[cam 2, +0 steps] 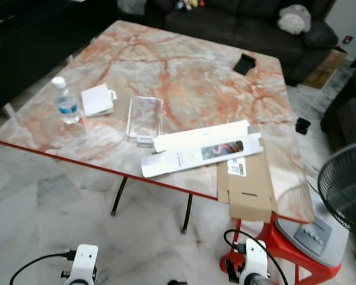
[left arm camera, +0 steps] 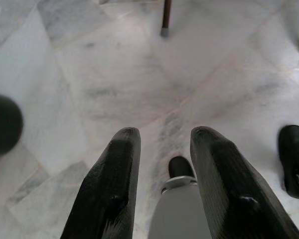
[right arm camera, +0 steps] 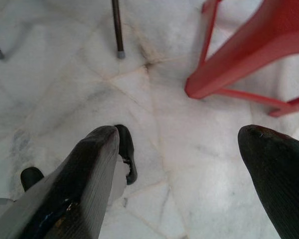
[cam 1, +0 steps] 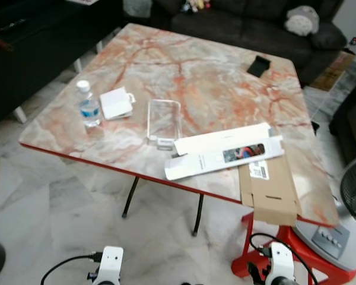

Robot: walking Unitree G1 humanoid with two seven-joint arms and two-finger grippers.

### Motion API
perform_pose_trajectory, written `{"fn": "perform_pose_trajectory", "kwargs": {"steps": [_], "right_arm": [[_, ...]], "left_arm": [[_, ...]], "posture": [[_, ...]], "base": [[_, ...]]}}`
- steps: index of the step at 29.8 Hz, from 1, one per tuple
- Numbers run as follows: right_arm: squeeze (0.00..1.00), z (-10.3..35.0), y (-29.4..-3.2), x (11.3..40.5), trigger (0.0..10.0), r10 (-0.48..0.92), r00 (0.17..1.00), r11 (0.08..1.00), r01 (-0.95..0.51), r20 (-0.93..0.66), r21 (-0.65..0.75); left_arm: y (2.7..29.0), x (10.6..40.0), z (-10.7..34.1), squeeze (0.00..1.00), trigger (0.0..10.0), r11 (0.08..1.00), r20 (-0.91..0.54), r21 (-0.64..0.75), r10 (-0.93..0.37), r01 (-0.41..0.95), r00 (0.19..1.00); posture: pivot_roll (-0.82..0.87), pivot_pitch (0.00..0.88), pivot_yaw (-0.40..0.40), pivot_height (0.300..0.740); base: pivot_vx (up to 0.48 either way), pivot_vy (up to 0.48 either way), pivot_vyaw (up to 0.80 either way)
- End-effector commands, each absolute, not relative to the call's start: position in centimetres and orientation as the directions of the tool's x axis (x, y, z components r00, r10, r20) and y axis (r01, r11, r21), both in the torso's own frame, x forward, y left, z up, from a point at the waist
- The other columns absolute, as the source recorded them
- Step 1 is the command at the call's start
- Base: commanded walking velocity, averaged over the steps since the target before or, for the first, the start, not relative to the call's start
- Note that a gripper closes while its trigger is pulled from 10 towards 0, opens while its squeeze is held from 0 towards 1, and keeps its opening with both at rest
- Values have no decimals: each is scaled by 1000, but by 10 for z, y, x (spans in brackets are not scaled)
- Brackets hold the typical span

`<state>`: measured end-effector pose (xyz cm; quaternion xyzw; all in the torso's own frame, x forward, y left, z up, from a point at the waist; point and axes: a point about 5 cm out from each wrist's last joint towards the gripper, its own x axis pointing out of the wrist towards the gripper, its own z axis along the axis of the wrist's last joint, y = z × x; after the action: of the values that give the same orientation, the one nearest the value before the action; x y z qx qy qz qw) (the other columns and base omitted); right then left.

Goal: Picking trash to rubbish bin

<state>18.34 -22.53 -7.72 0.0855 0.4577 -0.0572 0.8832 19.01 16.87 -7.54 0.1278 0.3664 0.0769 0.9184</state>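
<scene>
Several scraps wait on the counter [cam 1: 225, 83]: cardboard [cam 1: 272, 190] lower right, white box [cam 1: 225, 155] centre, bottle [cam 1: 88, 104] left. Both end effectors, left [left arm camera: 162, 169] and right [right arm camera: 189, 164], hang low, fingers apart, empty. Approach step; next, reach up.

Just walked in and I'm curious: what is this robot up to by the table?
It stands before a marble-patterned table and holds nothing yet. Both arms hang low, the left gripper and right gripper open and pointing at the floor. On the table lie a water bottle, a clear plastic tray, a long white box and flattened cardboard.
</scene>
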Motion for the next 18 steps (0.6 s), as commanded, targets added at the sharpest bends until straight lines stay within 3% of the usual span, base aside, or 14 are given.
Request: {"fn": "perform_pose_trajectory", "kwargs": {"steps": [1, 12, 18], "right_arm": [[0, -77, -232, 181, 10000, -47, 573, 974, 210, -818, 91], [0, -77, -232, 180, 10000, -55, 575, 972, 218, -816, 88], [0, -77, -232, 180, 10000, -66, 574, 971, 225, -816, 79]], "left_arm": [[165, 185, -79, 0, 10000, 959, -677, 279, 228, -43, 700], [165, 184, -79, 0, 10000, 961, -679, 273, 218, -35, 701], [165, 185, -79, 0, 10000, 962, -678, 271, 213, -30, 704]], "posture": [[82, 140, -157, 740], [79, 124, -150, 740], [79, 119, -147, 728]], "base": [[0, 0, 0], [0, 0, 0], [-217, 0, 0]]}}
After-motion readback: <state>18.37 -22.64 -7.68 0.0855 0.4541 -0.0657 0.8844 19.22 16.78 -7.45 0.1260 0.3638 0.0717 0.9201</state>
